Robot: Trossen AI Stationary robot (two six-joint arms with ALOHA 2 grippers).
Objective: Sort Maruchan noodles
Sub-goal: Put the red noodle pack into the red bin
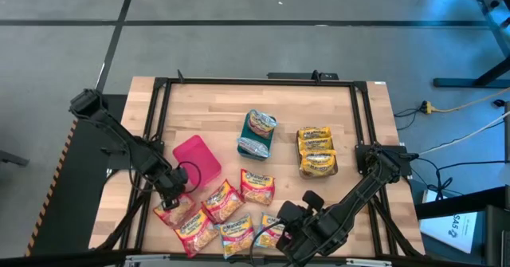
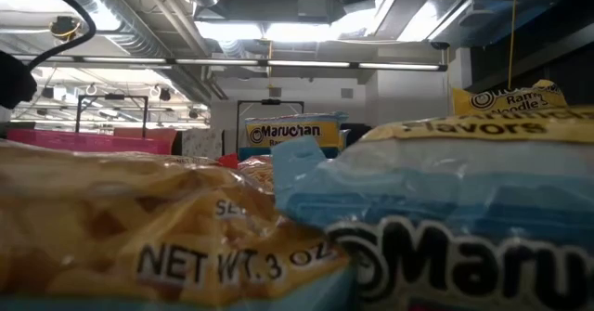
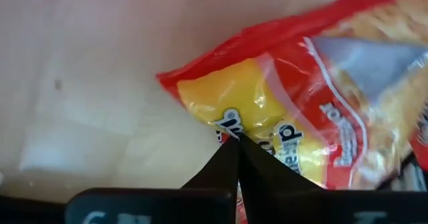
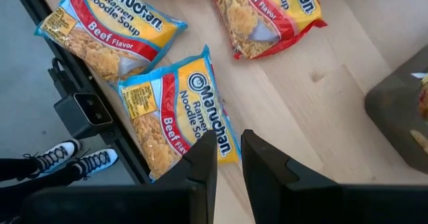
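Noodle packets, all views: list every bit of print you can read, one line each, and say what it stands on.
"Maruchan Ramen Noodle Soup Beef Flavor": blue-edged packet ahead of the right gripper.
The same wording: second blue-edged packet.
"NET WT. 3 OZ": near packet, low view.
"Maruchan": yellow packet behind it.
Red packet at the shut left gripper: lettering cut off, unreadable.
High view: all print too small.
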